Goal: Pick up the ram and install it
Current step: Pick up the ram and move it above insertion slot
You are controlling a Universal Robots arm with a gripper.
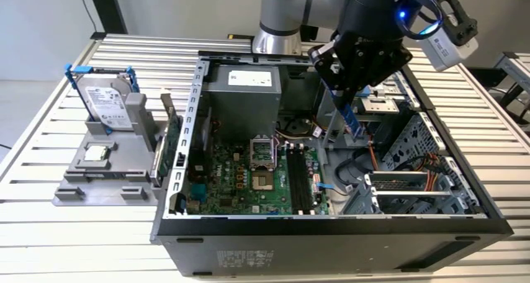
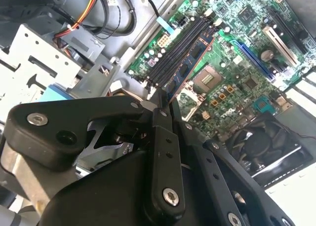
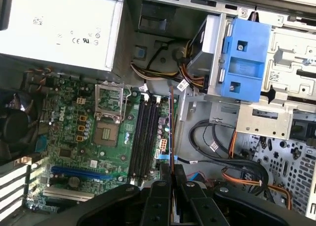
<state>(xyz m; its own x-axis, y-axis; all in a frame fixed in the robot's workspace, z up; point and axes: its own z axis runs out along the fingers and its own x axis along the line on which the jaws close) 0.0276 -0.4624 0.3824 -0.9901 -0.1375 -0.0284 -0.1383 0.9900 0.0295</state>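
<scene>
My gripper (image 1: 343, 94) is shut on the ram (image 1: 351, 120), a thin dark blue stick that hangs down from the fingers above the open computer case (image 1: 331, 224). In the second wrist view the ram (image 2: 190, 63) juts out from the shut gripper (image 2: 165, 103) and lies over the black memory slots (image 2: 174, 52). Seen edge-on in the first wrist view, the ram (image 3: 171, 132) runs beside the memory slots (image 3: 144, 137), held by the gripper (image 3: 172, 179). In the exterior view the slots (image 1: 302, 180) lie lower, toward the case front, apart from the stick.
A silver hard drive in a blue frame (image 1: 108, 103) stands on a grey fixture (image 1: 103, 180) at the exterior view's left. An upright green card (image 1: 171, 148) leans by the case wall. Power supply (image 1: 248, 84), CPU socket (image 1: 263, 184), cables (image 3: 222, 147) and blue drive bay (image 3: 247, 58) crowd the case.
</scene>
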